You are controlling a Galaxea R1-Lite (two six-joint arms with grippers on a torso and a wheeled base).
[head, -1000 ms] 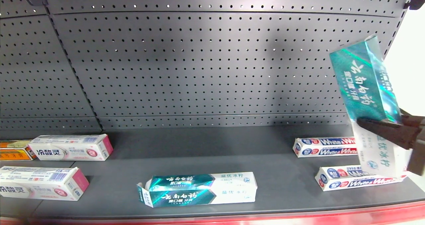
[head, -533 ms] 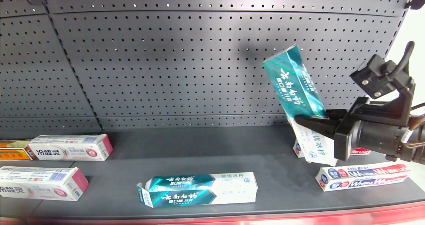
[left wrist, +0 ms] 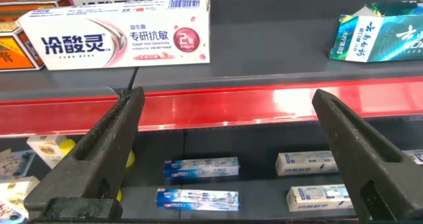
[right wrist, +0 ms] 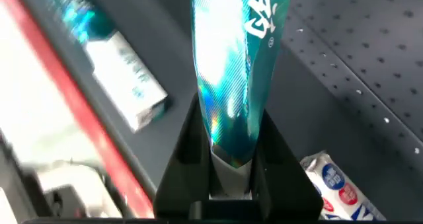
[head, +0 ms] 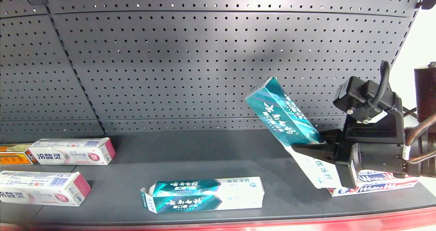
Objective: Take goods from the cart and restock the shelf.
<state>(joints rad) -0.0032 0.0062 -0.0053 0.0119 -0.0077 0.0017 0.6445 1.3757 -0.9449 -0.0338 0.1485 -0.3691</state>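
Toothpaste box [head: 282, 117] in R pincer [head: 308, 143].

Held box [head: 282, 117]: teal holographic sheen above the fingers [head: 313, 152], white below them. Fingers black. Under the fingers, lying box [head: 381, 187]: white, red-blue lettering. Shelf [head: 204, 149] dark grey, red front strip [head: 238, 224]; back panel [head: 204, 71] grey, regular hole grid. Far from the fingers: white-pink boxes [head: 73, 151], teal-white box [head: 202, 193].
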